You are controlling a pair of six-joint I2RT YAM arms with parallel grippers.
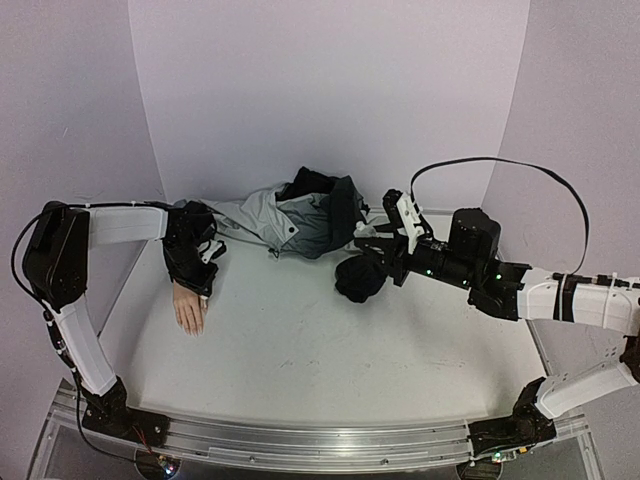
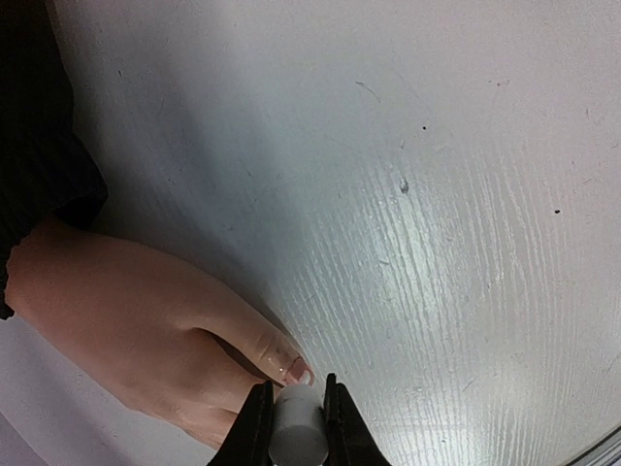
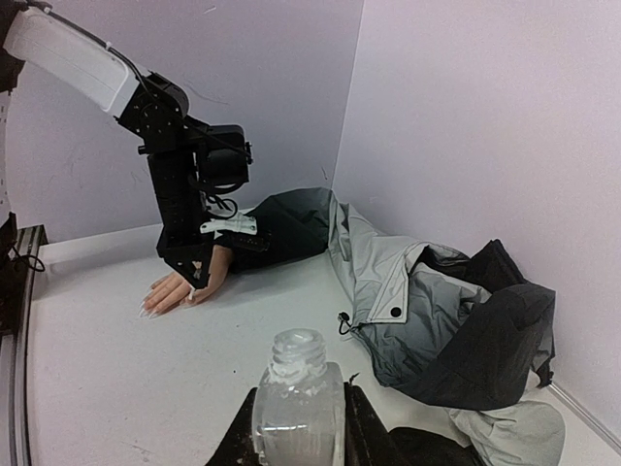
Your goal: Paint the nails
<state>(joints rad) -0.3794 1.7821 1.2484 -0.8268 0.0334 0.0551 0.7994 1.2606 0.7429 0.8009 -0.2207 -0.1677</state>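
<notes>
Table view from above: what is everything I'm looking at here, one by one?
mannequin hand: one, pale flesh colour, left side of the table
nails: one plainly seen, pinkish, in the left wrist view
white cylinder: one, pinched right beside that nail
glass bottle: one, clear, uncapped, gripped upright
jacket: one, grey and black, crumpled along the back wall
table: one, white
left gripper: black, shut on the white cylinder
right gripper: black, shut on the glass bottle
</notes>
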